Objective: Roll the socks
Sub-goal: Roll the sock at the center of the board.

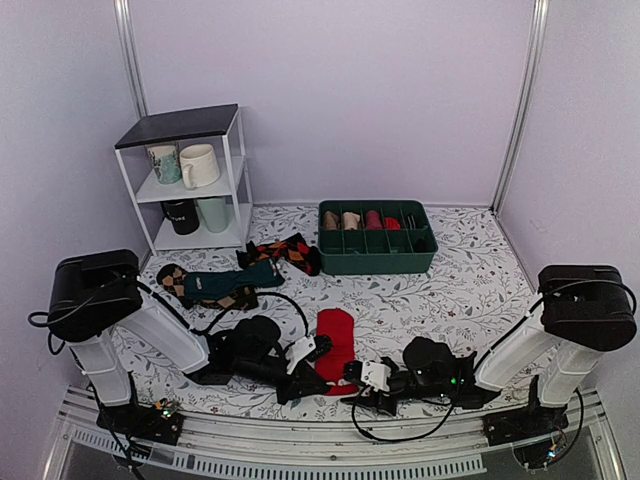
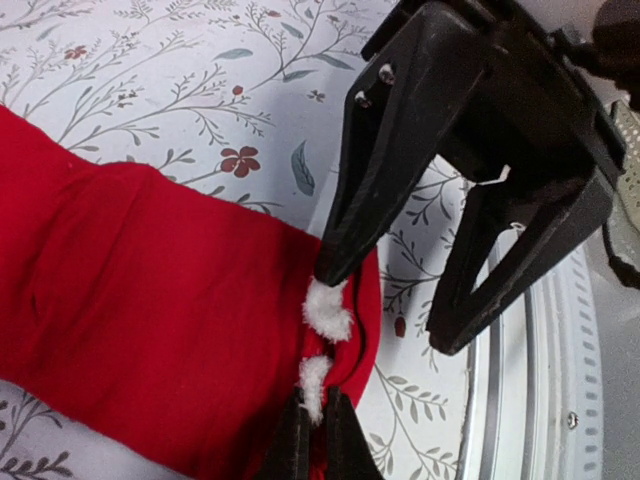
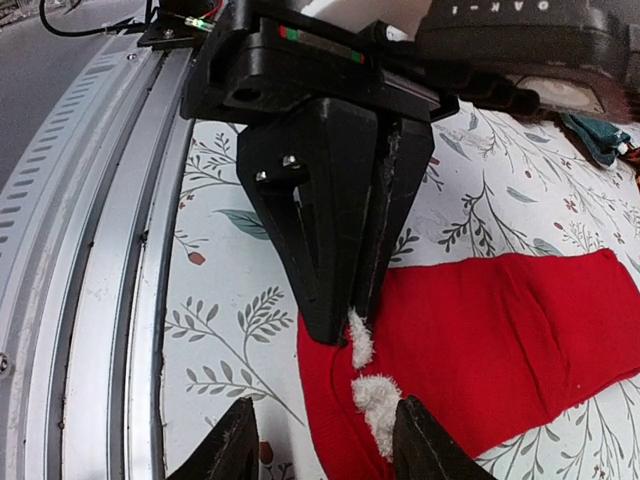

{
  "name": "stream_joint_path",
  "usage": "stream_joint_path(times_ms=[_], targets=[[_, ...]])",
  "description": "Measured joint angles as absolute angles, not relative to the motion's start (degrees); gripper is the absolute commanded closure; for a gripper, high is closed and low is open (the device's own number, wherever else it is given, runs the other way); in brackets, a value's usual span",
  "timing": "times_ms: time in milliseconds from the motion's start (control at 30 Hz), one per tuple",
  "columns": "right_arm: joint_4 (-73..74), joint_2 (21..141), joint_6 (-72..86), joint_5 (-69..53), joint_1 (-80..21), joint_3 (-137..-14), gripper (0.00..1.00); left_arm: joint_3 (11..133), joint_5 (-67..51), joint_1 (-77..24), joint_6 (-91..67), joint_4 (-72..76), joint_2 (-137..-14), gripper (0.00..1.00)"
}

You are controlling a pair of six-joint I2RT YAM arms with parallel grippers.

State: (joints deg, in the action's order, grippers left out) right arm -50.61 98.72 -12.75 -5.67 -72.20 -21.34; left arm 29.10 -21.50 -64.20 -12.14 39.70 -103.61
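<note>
The left pincer (image 2: 315, 440) is clamped shut on the end of the socks (image 2: 150, 300), at the bottom of its wrist view, with white fluff (image 2: 327, 310) showing at the pinch. The right pincer (image 3: 325, 450) stands open, straddling that same end without gripping it. The socks lie flat and stretched out on the floral surface (image 1: 450, 290), at the bottom centre of the overhead view. I'd say no roll has formed yet, so all of the rolling is still to do.
</note>
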Motion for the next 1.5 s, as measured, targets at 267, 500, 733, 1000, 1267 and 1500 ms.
stream_joint_path(times_ms=[267, 500, 733, 1000, 1267, 1500], targets=[[-50.59, 101.23, -11.33, -5.34, -71.57, -22.33, 0.61, 29.1, -21.65, -64.2, -12.1, 39.75, -103.66, 1.0], [-51.16, 103.55, -8.58, -4.19, -71.46, -23.0, 0.72, 29.1, -21.89, -64.2, -12.05, 39.97, -103.85, 1.0], [-51.83, 104.33, -5.1, -2.26, -71.46, -23.4, 0.95, 29.1, -21.76, -64.2, -11.9, 39.97, -103.85, 0.78], [-47.59, 104.29, 1.54, -4.23, -70.3, -26.22, 0.97, 27.4, -14.5, -64.53, -6.98, 34.61, -96.38, 0.0], [-40.38, 103.15, 9.72, -17.61, -63.48, -28.77, 0.97, 19.09, -6.9, -66.43, 2.35, 36.14, -80.29, 0.07], [-30.72, 103.15, 18.02, -28.58, -58.19, -33.08, 0.96, 18.61, -7.75, -68.73, 7.88, 35.75, -83.02, 0.14]])
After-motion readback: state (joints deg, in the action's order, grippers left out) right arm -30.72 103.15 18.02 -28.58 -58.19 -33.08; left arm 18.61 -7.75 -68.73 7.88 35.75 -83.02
